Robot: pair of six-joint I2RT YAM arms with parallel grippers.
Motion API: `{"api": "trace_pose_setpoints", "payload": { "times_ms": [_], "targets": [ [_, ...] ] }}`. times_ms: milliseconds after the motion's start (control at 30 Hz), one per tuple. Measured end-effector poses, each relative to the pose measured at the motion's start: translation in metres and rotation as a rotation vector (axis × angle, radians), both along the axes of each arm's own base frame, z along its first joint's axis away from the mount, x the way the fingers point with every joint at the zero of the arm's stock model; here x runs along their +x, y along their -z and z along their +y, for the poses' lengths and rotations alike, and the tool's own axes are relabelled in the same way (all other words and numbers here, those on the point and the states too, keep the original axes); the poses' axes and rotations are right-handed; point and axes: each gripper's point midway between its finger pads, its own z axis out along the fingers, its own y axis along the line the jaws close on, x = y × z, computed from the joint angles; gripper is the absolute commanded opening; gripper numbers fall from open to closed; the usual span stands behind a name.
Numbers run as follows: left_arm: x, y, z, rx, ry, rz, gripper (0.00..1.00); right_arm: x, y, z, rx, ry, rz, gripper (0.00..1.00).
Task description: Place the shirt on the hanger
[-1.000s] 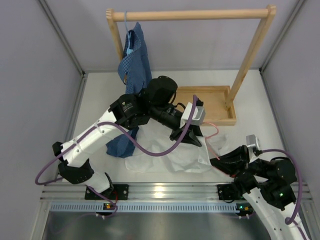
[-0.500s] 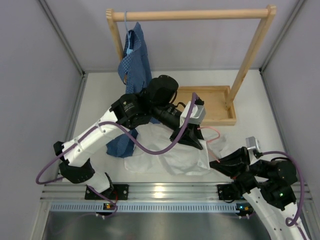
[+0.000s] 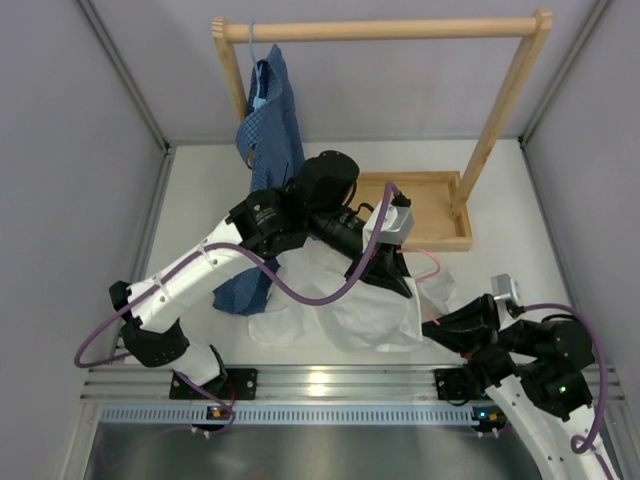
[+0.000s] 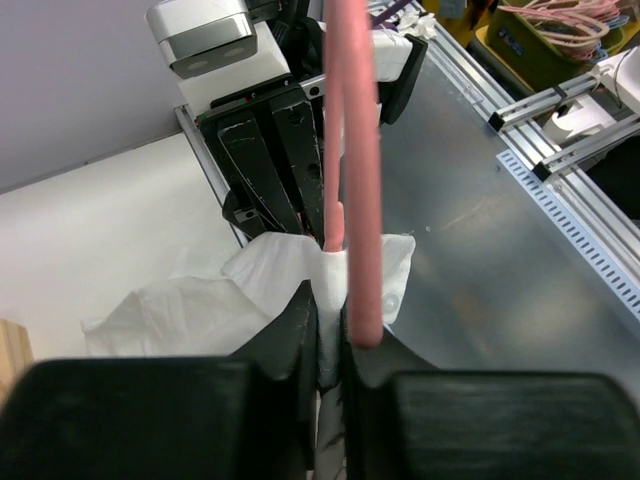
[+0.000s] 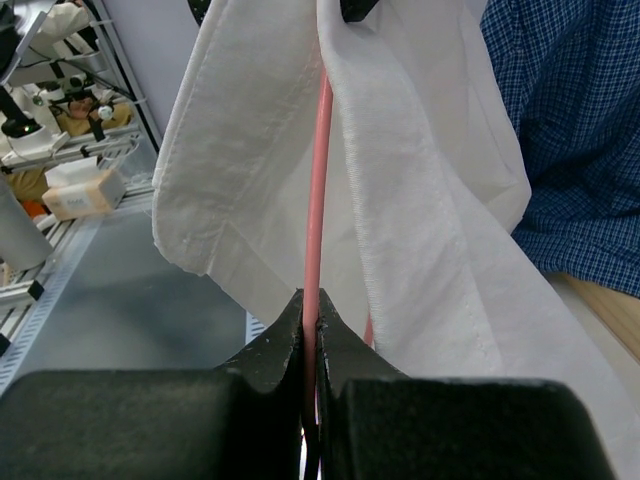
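Left wrist view: left hand (image 4: 330,318) pinched on a fold of the shirt (image 4: 190,310), beside the hanger (image 4: 355,150); wire possibly caught too, unclear. Meanwhile right hand (image 5: 313,312) clamped on hanger wire, likely steadying it so cloth drapes over. Shirt bunched between arms, partly on worktop (image 3: 190,190).

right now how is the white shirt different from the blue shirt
Colour: the white shirt is plain, the blue shirt is checked. Pose: the blue shirt hangs from the wooden rail; the white shirt is bunched low over the table, pinched by the left claw, the pink hanger between its folds. Both are soft cloth shirts.
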Motion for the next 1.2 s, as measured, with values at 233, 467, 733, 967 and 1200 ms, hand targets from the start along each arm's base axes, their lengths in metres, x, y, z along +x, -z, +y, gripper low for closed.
{"api": "trace_pose_setpoints", "payload": {
  "times_ms": [233,467,733,967,1200],
  "targets": [
    [0.006,0.004,-0.002,-0.01,-0.022,-0.026,0.0,0.003,-0.001,-0.002,-0.007,0.029,-0.005,0.74],
    [0.027,0.034,0.004,0.066,-0.185,-0.067,0.0,0.026,-0.022,-0.03,-0.005,0.32,0.009,0.99],
    [0.06,0.037,0.03,0.072,-0.508,-0.096,0.0,0.064,0.009,-0.074,-0.042,0.697,0.313,0.95],
    [0.073,0.014,0.066,-0.022,-0.728,-0.078,0.0,0.087,0.06,-0.073,-0.082,0.779,0.53,0.66],
    [0.085,0.002,0.071,-0.08,-0.853,0.012,0.0,0.099,0.101,-0.03,-0.063,0.582,0.632,0.65]
  ]
}}
